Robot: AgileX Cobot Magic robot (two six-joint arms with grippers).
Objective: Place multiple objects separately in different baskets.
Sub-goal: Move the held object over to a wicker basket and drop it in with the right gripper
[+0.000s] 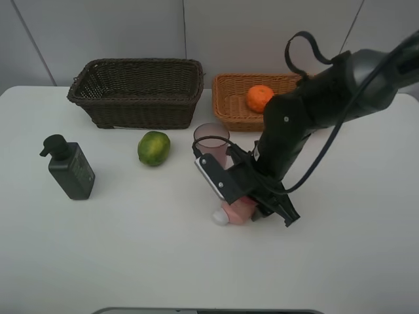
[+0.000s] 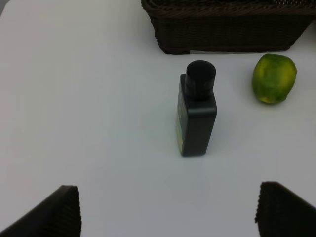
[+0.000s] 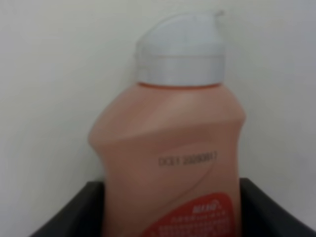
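Observation:
The pink white-capped bottle (image 1: 233, 213) lies on the white table, cap toward the front left. My right gripper (image 1: 247, 204) is down over it. In the right wrist view the bottle (image 3: 170, 128) fills the gap between the two black fingers (image 3: 74, 212), which touch its sides. The orange (image 1: 259, 98) lies in the light orange-tan basket (image 1: 229, 104). The dark brown basket (image 1: 137, 91) stands to its left. The green fruit (image 1: 154, 148), dark green pump bottle (image 1: 69, 168) and mauve cup (image 1: 212, 140) stand on the table. My left gripper (image 2: 168, 212) is open well short of the pump bottle (image 2: 196, 113), facing it. The peach-like fruit is out of view.
The right arm (image 1: 314, 98) reaches from the right across the tan basket's front corner. The cup stands just behind the right gripper. The green fruit (image 2: 274, 78) lies in front of the dark basket (image 2: 227, 29). The table's back edge meets a grey wall.

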